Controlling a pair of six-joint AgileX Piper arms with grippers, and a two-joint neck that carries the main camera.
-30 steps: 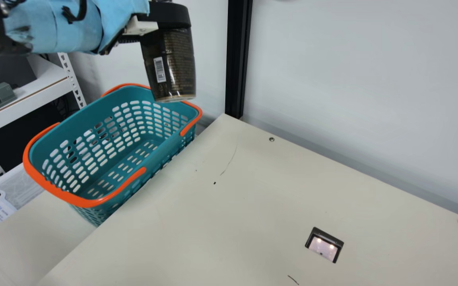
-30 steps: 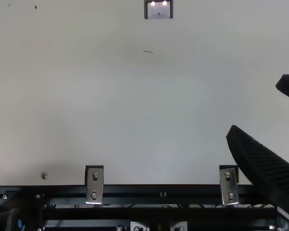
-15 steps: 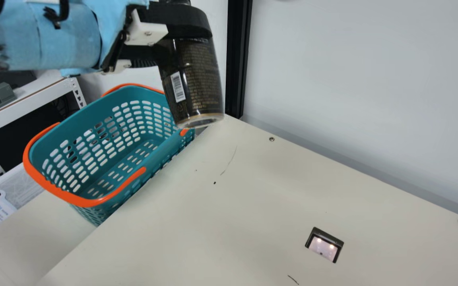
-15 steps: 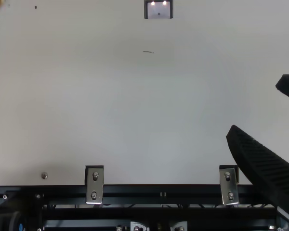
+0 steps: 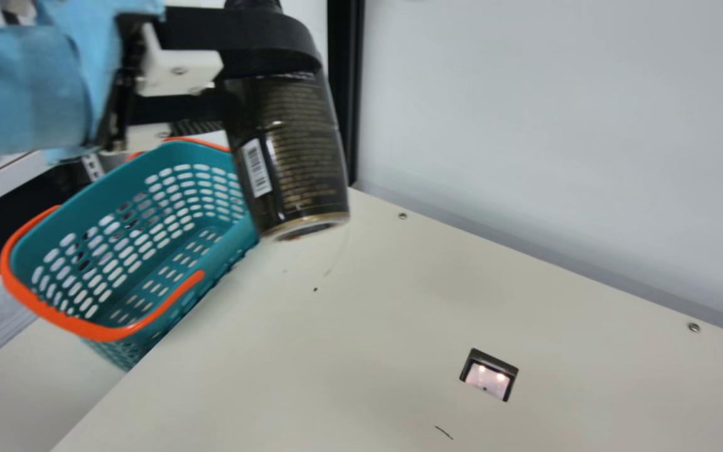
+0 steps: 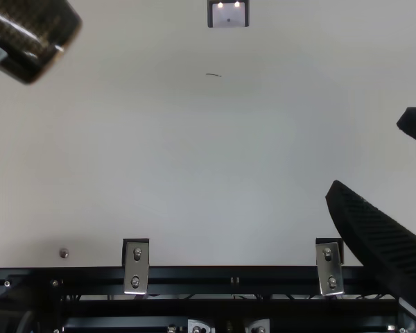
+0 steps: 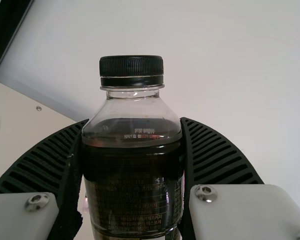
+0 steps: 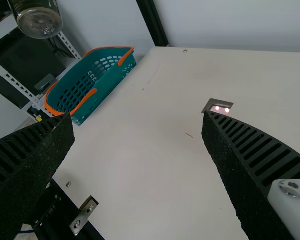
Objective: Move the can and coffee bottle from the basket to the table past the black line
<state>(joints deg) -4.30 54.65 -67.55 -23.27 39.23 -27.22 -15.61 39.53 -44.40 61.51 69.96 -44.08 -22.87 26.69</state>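
Coffee bottle point(image 5: 292, 150): dark brown body, fine gold print, gold ring near the base, white barcode patch point(image 5: 256, 167). Clear plastic shoulder over dark liquid, black ribbed screw cap point(image 7: 132, 67). It's up in the air over the left part of the table point(image 5: 336, 345), right of the basket point(image 5: 226, 242), tilted, base down and angled to the right.

Left gripper point(image 5: 267, 59) grasps the bottle, one finger on each side of the body below the cap, parted by the bottle's width. Right gripper point(image 6: 369, 152) is released, fingers spread wide, over the table's right side.

Materials: fingers are black, curved, ribbed, with pale screwed-on mounts. Left arm wears a light blue fabric wrap point(image 5: 29, 94). Basket is teal plastic with rounded corners, slotted sides and orange handles point(image 5: 85, 326); sits off the table's left edge. Table is smooth matte cream, with a dark-framed square insert point(image 5: 490, 375) showing two bright spots, plus a short dark stroke point(image 5: 444, 432) near it. Near edge: black rail point(image 6: 194, 275) with two metal brackets point(image 6: 136, 267). Far side: plain pale wall point(image 5: 556, 125), black upright post point(image 5: 344, 94).
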